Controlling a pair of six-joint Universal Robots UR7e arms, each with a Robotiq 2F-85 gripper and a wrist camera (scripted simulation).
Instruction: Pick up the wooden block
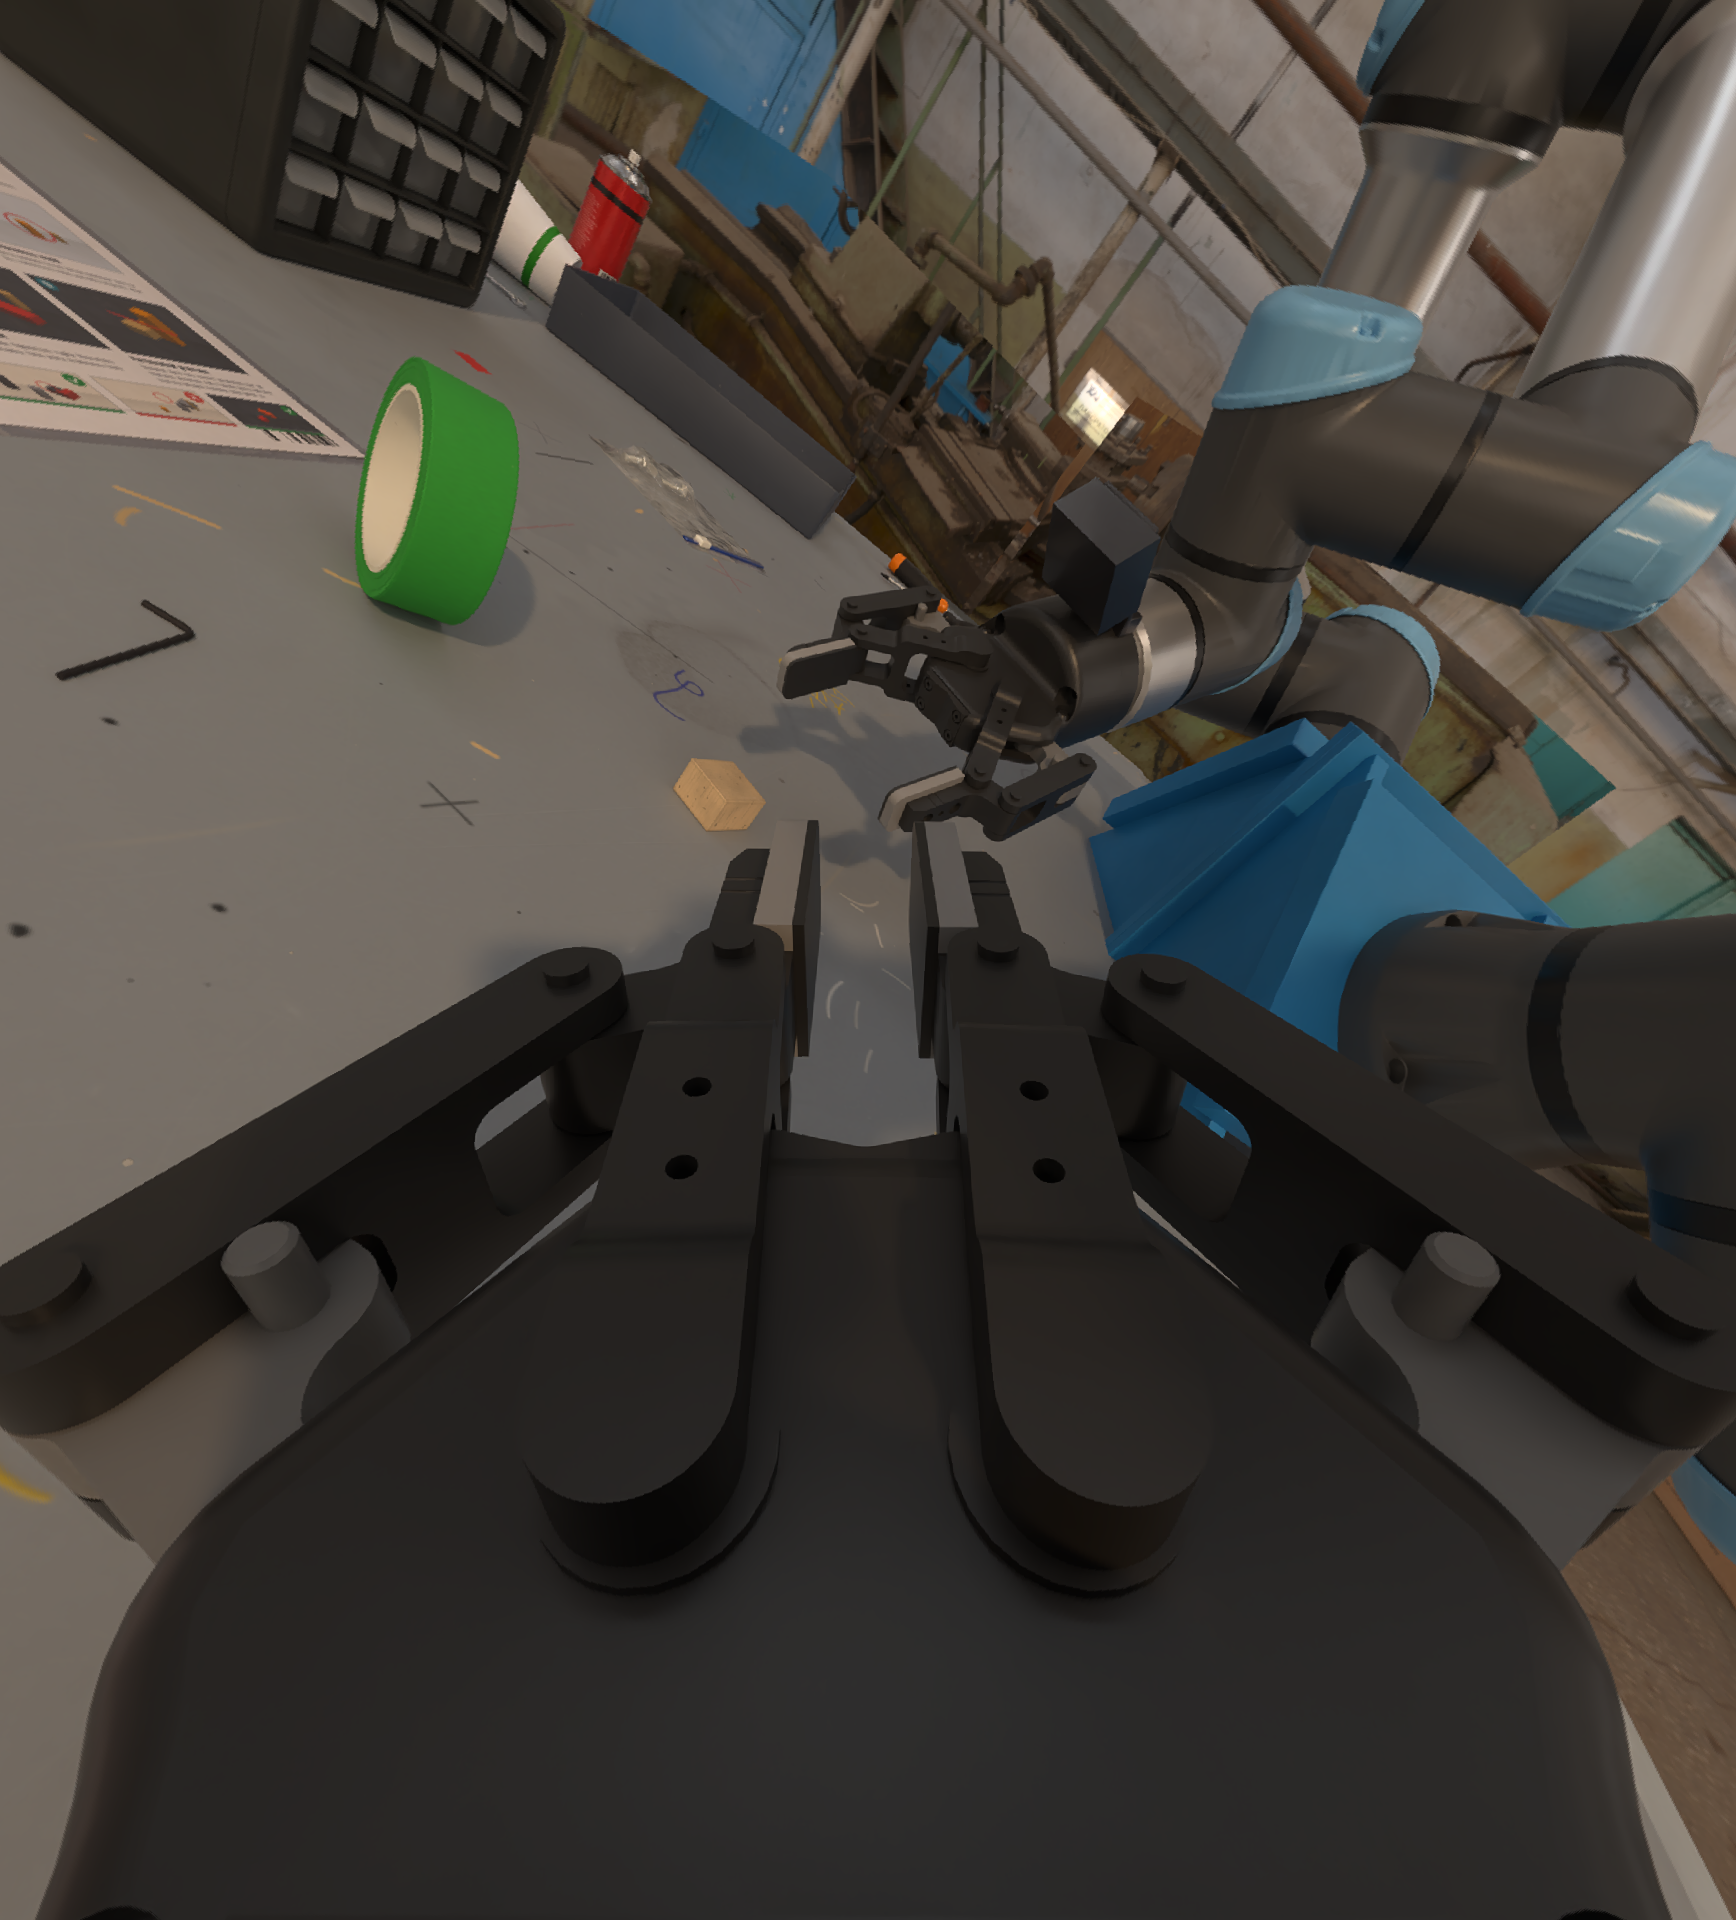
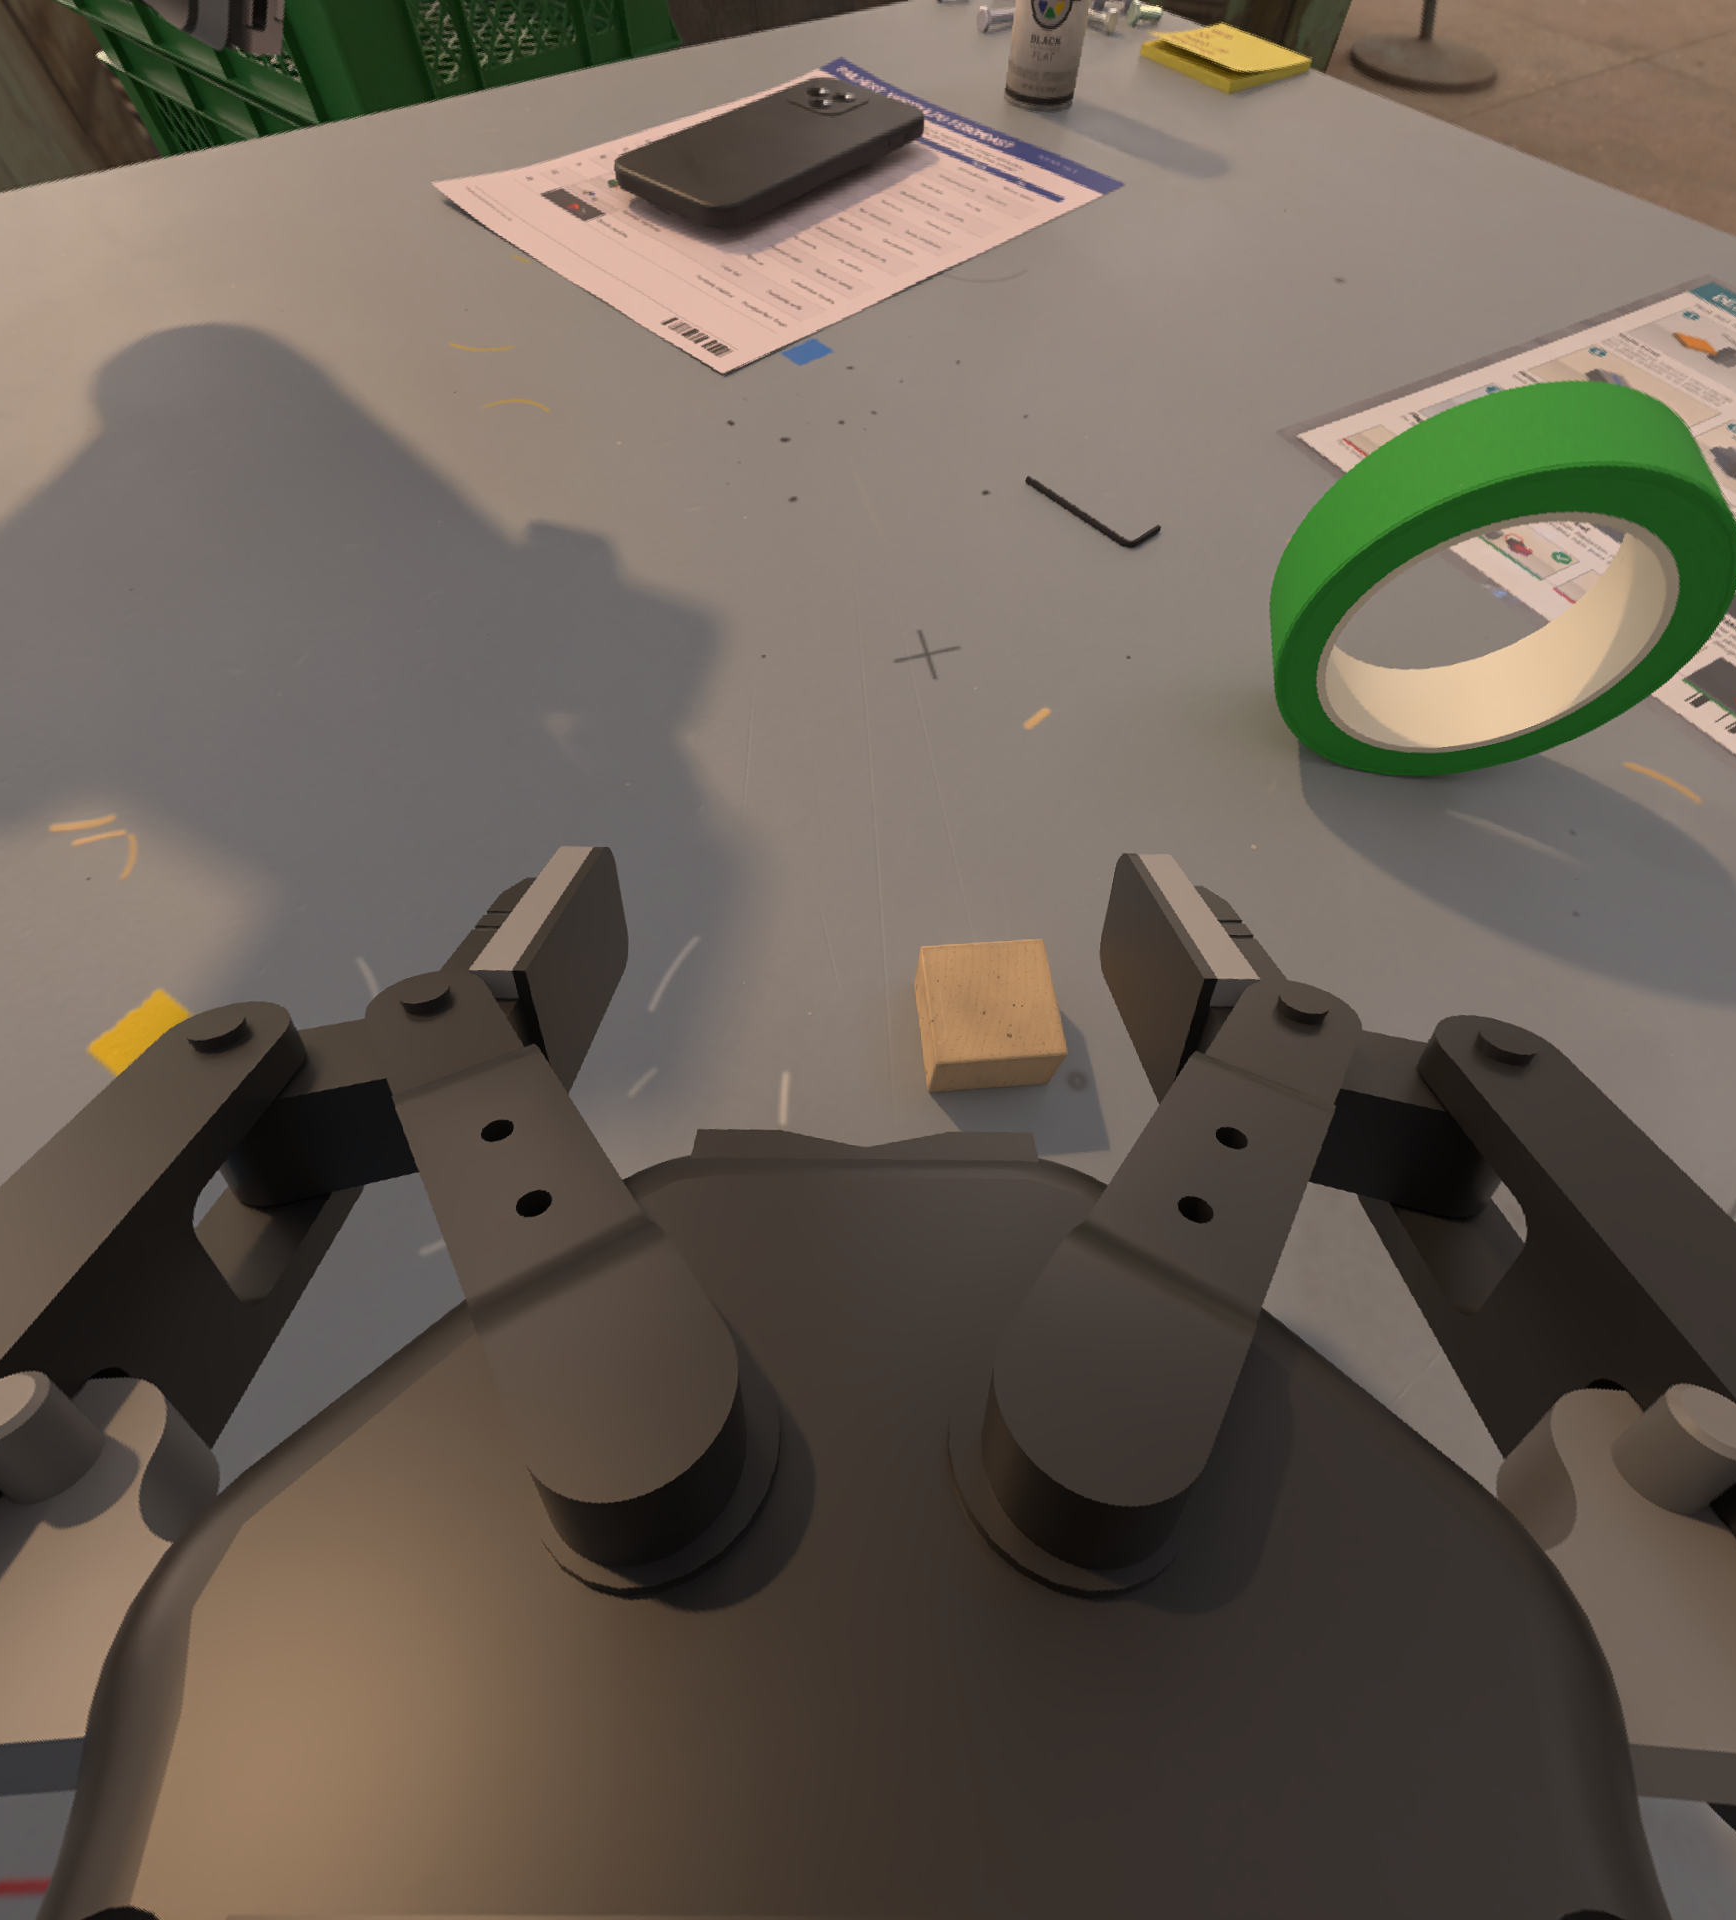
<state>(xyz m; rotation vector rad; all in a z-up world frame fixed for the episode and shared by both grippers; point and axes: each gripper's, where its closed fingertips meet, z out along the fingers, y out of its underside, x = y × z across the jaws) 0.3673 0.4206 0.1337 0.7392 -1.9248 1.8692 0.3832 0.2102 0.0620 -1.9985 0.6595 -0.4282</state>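
The wooden block [image 2: 989, 1013] is a small pale cube on the grey table [image 2: 324, 582]. In the right wrist view my right gripper [image 2: 864, 914] is open above the table, and the block lies between its fingers, nearer the right-hand one, touching neither. In the left wrist view the block [image 1: 718, 795] sits just ahead and left of my left gripper [image 1: 864, 862], whose fingers are drawn in to a narrow gap and hold nothing. The right gripper [image 1: 859, 738] shows there too, open, just right of the block.
A green tape roll [image 2: 1498, 582] stands on edge to the right of the block, with a black hex key [image 2: 1092, 514] beyond. A phone [image 2: 770, 156] lies on a paper sheet at the far side. A black drawer cabinet [image 1: 272, 125], a red can [image 1: 609, 213] and a blue bin [image 1: 1290, 883] also stand around.
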